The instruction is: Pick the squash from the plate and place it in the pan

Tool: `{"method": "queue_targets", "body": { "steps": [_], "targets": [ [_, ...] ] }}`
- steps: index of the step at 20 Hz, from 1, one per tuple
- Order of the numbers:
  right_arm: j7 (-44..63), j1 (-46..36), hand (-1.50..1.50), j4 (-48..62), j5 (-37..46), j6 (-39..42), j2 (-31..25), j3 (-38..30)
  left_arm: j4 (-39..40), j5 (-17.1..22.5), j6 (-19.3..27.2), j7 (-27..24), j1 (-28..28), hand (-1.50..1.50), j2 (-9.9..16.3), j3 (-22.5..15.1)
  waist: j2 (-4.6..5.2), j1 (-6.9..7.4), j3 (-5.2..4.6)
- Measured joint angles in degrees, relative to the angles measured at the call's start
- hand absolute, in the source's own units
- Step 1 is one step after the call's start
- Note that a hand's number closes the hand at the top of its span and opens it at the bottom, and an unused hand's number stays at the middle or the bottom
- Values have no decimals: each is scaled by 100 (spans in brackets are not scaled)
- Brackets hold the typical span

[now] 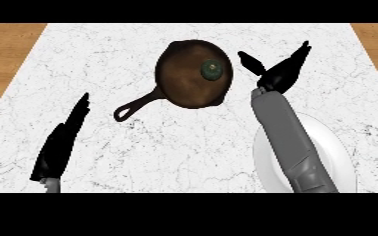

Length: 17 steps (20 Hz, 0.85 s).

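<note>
Green squash (211,69) lying inside the brown pan (184,82), toward its right side.

The pan sits on the white marble counter (184,145), its handle pointing toward the lower left. Just right of the pan, the right hand (279,72) is spread, fingers and thumb straight, grasping nothing. Its grey forearm crosses over the white plate (339,155) at lower right. The left hand (63,140) rests near the left edge, fingers straight and holding nothing.

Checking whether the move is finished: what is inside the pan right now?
The pan holds one small green squash, lying toward its right side. The rest of its dark floor shows bare. The right hand hangs open beside the pan, covering none of it.
</note>
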Motion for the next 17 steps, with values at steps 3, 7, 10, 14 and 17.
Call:
{"method": "queue_targets", "body": {
  "steps": [3, 7, 10, 14, 17],
  "targets": [
    [-13, 712, -150, -638, 16, -98, 4, 458, 106, -5, 48, -15, -23, 0, -24, 92, -35, -129, -5],
    [76, 1834, -150, -1732, 272, -80, 13, 881, -8, -4, 47, 10, 110, 0, 21, 184, -74, -260, -13],
    [223, 2738, -150, -2732, 470, 23, -45, 1140, 87, 15, 29, -82, 137, 0, 45, 274, -78, -310, -16],
    [476, 3988, -150, -4087, 836, 263, -123, 1390, -11, 28, -39, -111, 263, 0, 55, 293, -69, -295, -16],
    [583, 4932, -150, -5090, 1001, 452, -205, 1627, -32, 34, -67, -122, 255, 0, 31, 309, -54, -275, -14]
  ]
}}
